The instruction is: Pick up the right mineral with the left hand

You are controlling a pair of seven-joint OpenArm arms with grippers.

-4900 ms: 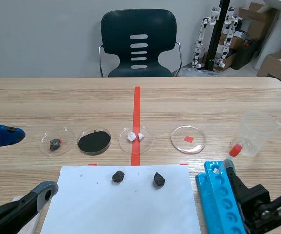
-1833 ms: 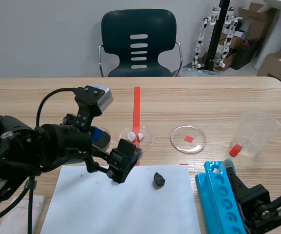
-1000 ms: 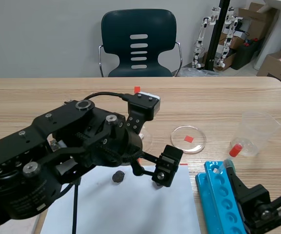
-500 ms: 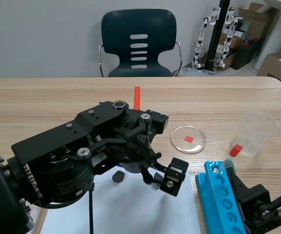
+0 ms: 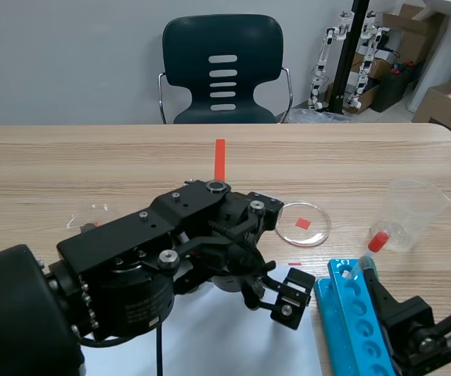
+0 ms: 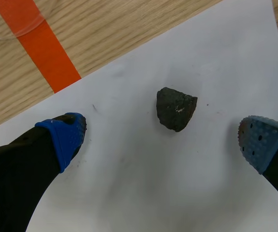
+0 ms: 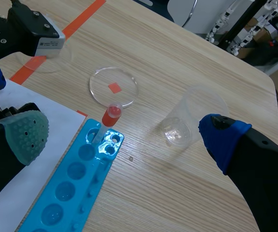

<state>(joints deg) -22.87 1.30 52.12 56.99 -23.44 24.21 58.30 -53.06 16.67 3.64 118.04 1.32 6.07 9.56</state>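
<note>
Sweeping in from nine o'clock, the bulky black left arm (image 5: 131, 266) now sprawls over the middle of the pale wooden table (image 5: 366, 157). Its left gripper (image 5: 288, 294) has crossed from the sheet's left side to its right half and sits lower than half a second ago.

That arm hides much of the white paper sheet (image 5: 233, 345). Beyond the table at twelve o'clock stands the dark teal plastic chair (image 5: 223, 70). Just beside the left gripper, at three o'clock, lies the bright blue plastic test-tube rack (image 5: 347, 313), with a small red-capped tube (image 7: 111, 115) standing in its far end hole. The clear plastic cup (image 5: 413, 207) sits at one o'clock of the rack. The round clear petri dish holding a red square (image 5: 302, 223) lies at twelve o'clock of the left gripper.

And the prize: the dark lumpy mineral (image 6: 176, 108) rests on the paper between the left gripper's fingers, a touch ahead at twelve o'clock. The fingers are spread wide, and the blue pads (image 6: 64, 135) touch nothing but air. The scene view hides the mineral behind the arm.

Down at the table's five o'clock, the right gripper (image 7: 124, 133) hangs over the rack with fingers parted and nothing between them.
</note>
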